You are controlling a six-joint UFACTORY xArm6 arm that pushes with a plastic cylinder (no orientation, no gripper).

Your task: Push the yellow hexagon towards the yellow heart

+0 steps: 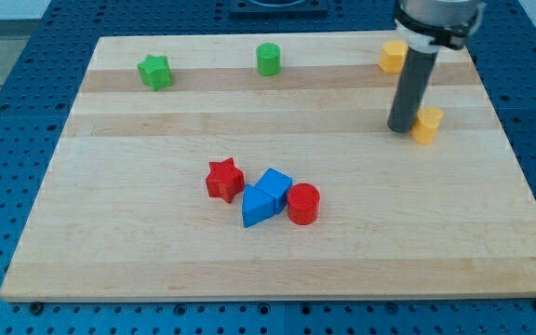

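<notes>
The yellow hexagon (394,56) sits near the top right edge of the wooden board (156,251), partly hidden behind my rod. The yellow heart (427,125) lies below it, toward the view's right. My tip (402,128) rests on the board right against the left side of the yellow heart, and below the yellow hexagon.
A green star (154,72) and a green cylinder (268,59) lie along the view's top. A red star (224,179), a blue cube (274,183), a blue triangle (257,207) and a red cylinder (303,204) cluster near the middle.
</notes>
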